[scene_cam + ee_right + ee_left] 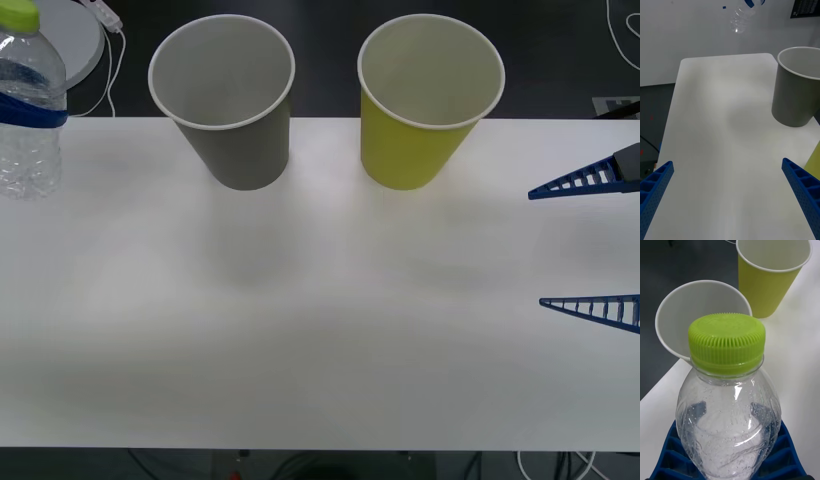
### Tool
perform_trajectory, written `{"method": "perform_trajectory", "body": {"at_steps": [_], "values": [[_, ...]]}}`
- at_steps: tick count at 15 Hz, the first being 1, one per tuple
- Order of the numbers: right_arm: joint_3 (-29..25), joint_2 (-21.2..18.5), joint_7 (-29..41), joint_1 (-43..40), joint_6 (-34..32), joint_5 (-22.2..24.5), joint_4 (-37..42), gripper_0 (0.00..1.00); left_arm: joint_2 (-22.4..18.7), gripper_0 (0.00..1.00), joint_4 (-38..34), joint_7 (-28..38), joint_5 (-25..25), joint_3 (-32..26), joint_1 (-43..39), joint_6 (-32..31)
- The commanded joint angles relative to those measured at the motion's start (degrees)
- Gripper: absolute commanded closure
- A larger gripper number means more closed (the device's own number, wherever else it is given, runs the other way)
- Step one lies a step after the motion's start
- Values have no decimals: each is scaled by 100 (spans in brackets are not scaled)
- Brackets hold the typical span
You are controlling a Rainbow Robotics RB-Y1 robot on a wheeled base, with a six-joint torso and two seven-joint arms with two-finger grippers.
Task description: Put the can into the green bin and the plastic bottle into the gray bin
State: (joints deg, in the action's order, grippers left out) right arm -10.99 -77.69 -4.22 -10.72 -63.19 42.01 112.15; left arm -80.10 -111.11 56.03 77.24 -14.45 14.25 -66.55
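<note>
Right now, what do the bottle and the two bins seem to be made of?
The plastic bottle, held in the left claw: clear, thin glossy plastic, with glints and droplets; its cap is ribbed lime plastic. The gray bin and green bin: matte walls with rolled white rims, probably coated paper, possibly plastic.

Your left gripper (pixel 728 453) is clamped on the plastic bottle (pixel 728 390), blue fingers (pixel 677 450) hugging its body. Your right gripper (pixel 590 245) sits at table's right edge, fingers spread wide.
</note>
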Motion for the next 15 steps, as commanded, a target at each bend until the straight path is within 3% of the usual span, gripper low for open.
{"method": "perform_trajectory", "body": {"at_steps": [1, 5, 7, 10, 15], "values": [[0, 0, 0, 0, 0, 0, 0, 0, -41, 100, 239, -48, 19, 408, 421, -34], [0, 0, 0, 0, 0, 0, 0, 0, -76, 100, 634, -145, 28, 1085, 1124, -104], [0, 0, 0, 0, 0, 0, 0, 0, -85, 100, 898, -171, 54, 1427, 1687, -465], [0, 0, 0, 0, 0, 0, 0, 0, -76, 100, 1346, -215, 107, 2104, 2601, -834], [0, 0, 0, 0, 0, 0, 0, 0, 3, 100, 2032, -321, 116, 3414, 3945, -842]]}}
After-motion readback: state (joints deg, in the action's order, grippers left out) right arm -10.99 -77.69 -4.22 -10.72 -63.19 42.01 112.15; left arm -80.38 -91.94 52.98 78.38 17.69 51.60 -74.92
